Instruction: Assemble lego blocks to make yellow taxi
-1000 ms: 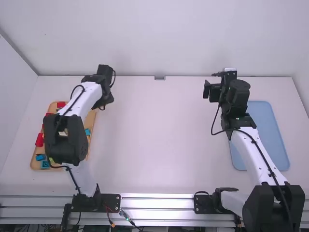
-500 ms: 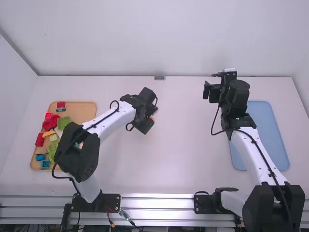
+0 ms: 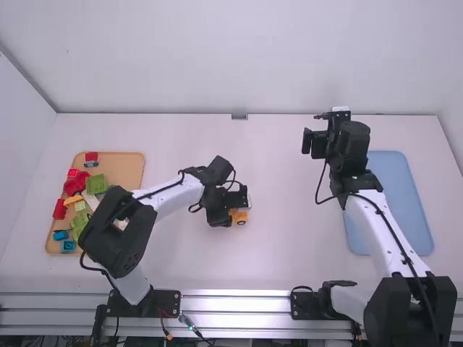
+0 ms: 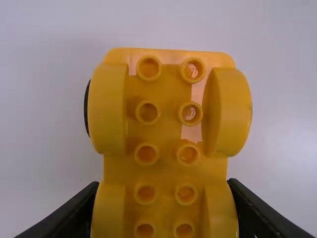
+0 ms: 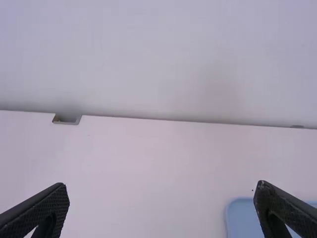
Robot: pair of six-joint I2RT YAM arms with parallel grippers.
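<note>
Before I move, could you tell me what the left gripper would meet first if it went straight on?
Probably the white tabletop, the yellow block in the left gripper touching first; how far off is unclear.

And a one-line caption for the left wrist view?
Yellow vehicle base with two rows of hollow studs, held in the left gripper over the white table.

The yellow base [image 4: 161, 171], double-row studded, sits in the left end effector [image 3: 235, 207]; red, green, blue blocks [image 3: 96, 183] lie in a tray [image 3: 124, 168].
</note>
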